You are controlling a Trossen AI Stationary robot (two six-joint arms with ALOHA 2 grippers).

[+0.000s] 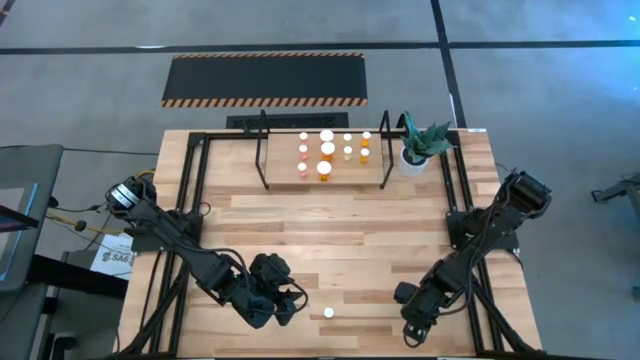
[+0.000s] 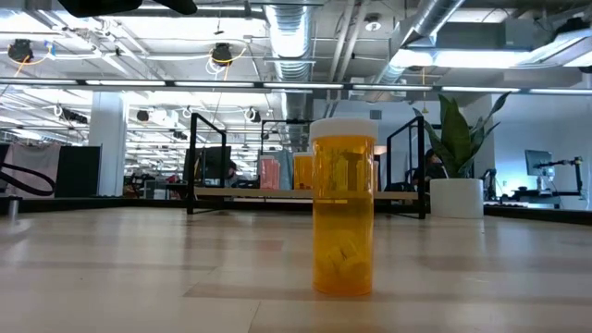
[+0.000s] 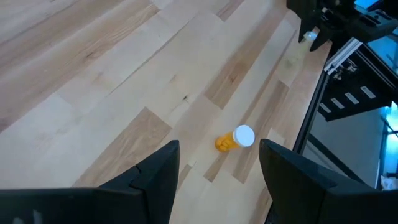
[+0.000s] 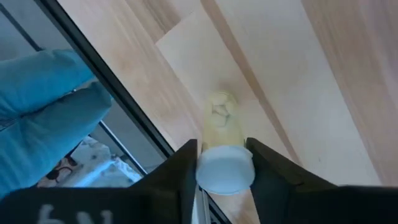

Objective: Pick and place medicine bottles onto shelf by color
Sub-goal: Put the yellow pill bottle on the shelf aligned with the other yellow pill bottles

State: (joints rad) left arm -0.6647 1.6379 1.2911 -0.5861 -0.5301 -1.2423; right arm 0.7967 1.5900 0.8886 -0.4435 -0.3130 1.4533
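Pale bottle (image 4: 225, 163) half-hidden between tool fingers (image 4: 180, 171)

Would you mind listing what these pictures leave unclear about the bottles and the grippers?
- Right gripper: fingers flank a pale bottle; the cap hides part of its body, and the high view's arm hides the grip.
- Shelf bottles: small in the high view, but their colours show; the orange bottle blocks some of them in the low view.
- Blue trouser legs: cut off by the frame edge.
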